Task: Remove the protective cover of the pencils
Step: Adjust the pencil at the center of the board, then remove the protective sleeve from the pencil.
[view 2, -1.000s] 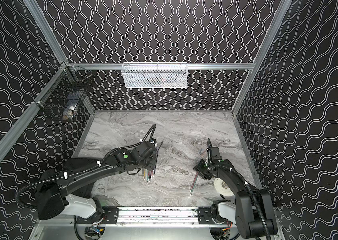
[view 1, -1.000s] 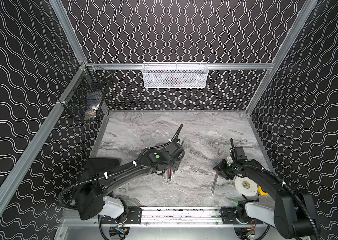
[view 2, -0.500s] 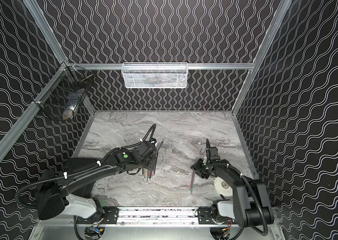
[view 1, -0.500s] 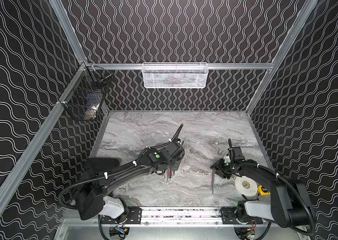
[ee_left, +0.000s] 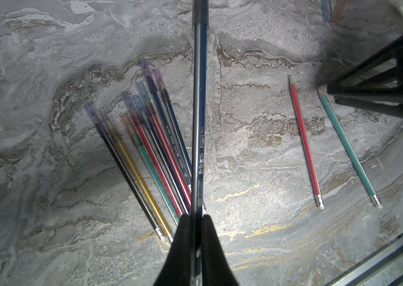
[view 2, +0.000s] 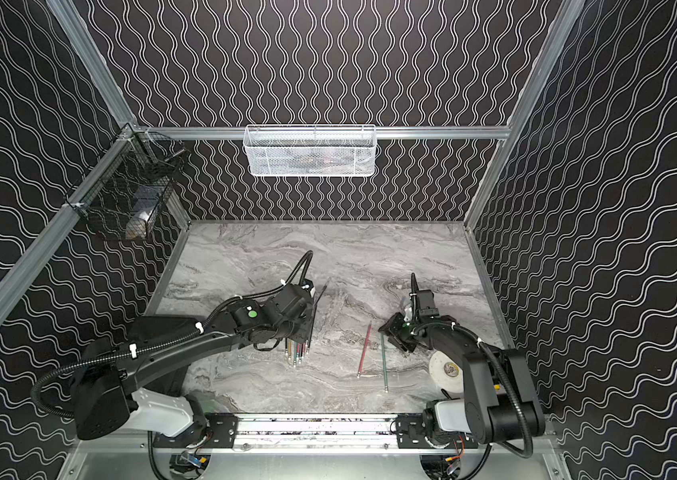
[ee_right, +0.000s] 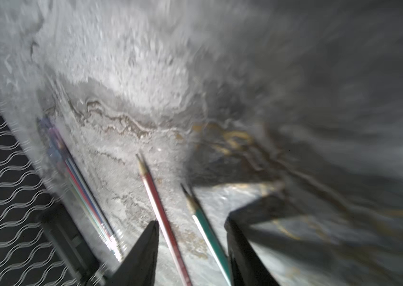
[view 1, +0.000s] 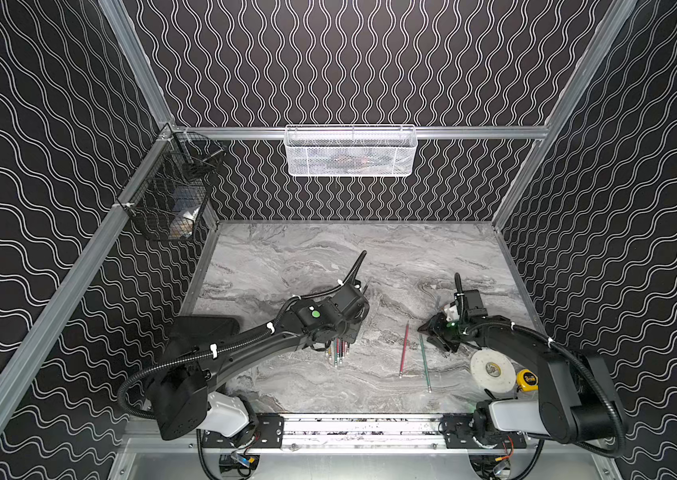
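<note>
Noted right fingers [ee_right: 191, 221] shifted over the last second, spread and empty — wrist view blurred by motion. Found red pencil [view 1: 404, 349] and green pencil [view 1: 424, 363] flat on desk [view 1: 370, 257], points bare, just below those fingers: two judged done. Found left fingers [ee_left: 196, 222] clenched on blue pencil [ee_left: 199, 111], cap [ee_left: 200, 11] on its far end, pointed toward the back wall; right fingers off to the side, well apart. Judged cap pull next. Found pile [ee_left: 159, 168] of capped pencils on desk beneath left fingers.

pencil bundle [view 1: 340, 352] left-centre on table [view 1: 286, 257] | two loose pencils [view 1: 404, 351] right of it | disc [view 1: 482, 365] far right
</note>
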